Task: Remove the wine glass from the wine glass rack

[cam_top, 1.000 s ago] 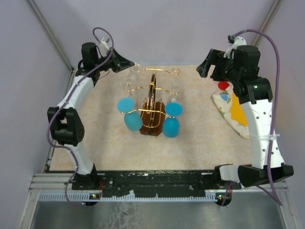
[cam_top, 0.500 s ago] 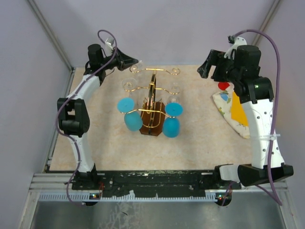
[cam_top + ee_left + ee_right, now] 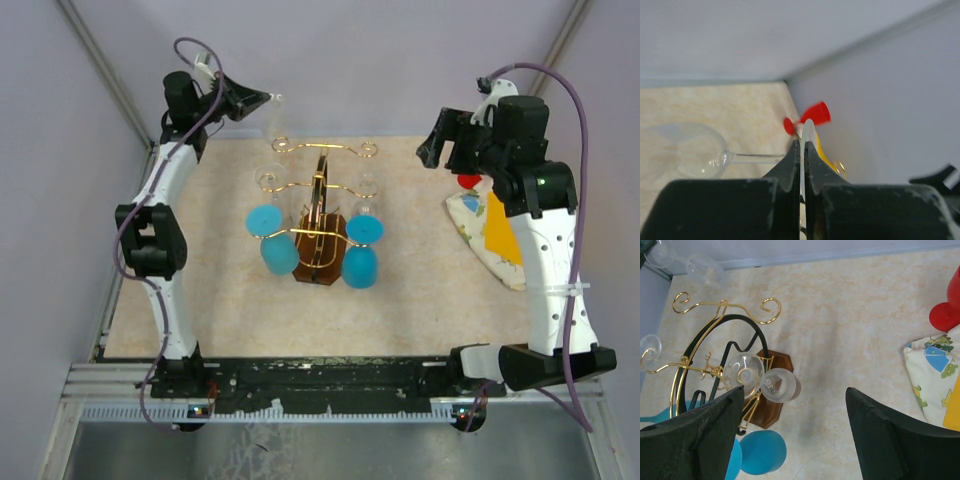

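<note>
At the far left, the left gripper [image 3: 801, 146] pinches the thin foot of the clear stemmed wine glass [image 3: 696, 150], held clear of the gold wire wine glass rack [image 3: 320, 185] at centre. A firm pinch and level carry should stop slipping; the right gripper [image 3: 440, 142] hangs spread, empty.

Clear wine glass [image 3: 695, 150] hangs upside down, lifted beyond the gold rack [image 3: 320, 186].

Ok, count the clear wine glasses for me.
3. The held glass is in the left gripper, off the wine glass rack; the left-hung glass and right-hung glass hang on its middle arms. Wire may hide others.
</note>
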Motion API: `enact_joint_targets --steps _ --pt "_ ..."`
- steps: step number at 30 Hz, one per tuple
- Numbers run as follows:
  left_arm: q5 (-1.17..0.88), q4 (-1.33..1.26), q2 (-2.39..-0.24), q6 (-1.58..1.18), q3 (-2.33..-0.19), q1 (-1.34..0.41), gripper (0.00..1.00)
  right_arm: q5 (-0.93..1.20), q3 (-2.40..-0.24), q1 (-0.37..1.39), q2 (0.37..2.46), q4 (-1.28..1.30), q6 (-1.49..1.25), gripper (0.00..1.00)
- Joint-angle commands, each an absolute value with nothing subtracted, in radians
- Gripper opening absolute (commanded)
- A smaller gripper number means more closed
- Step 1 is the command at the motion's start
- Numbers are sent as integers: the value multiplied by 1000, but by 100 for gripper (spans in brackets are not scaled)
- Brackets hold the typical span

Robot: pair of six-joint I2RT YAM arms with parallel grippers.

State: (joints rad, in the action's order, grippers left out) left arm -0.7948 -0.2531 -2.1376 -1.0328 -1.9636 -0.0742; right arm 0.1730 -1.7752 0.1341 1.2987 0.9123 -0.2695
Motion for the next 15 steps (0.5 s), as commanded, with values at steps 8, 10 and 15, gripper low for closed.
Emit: enact_joint_targets --steps 8,10,15 --pt "-152 445 -2082 -481 -2122 72 0 169 -1740 128 1255 877 -233 83" --pt "-33 491 -2088 -414 -2126 73 0 153 -1721 129 1247 876 -225 83" --pt "234 558 -2119 -266 -2125 67 0 189 -1641 129 1214 836 -224 83"
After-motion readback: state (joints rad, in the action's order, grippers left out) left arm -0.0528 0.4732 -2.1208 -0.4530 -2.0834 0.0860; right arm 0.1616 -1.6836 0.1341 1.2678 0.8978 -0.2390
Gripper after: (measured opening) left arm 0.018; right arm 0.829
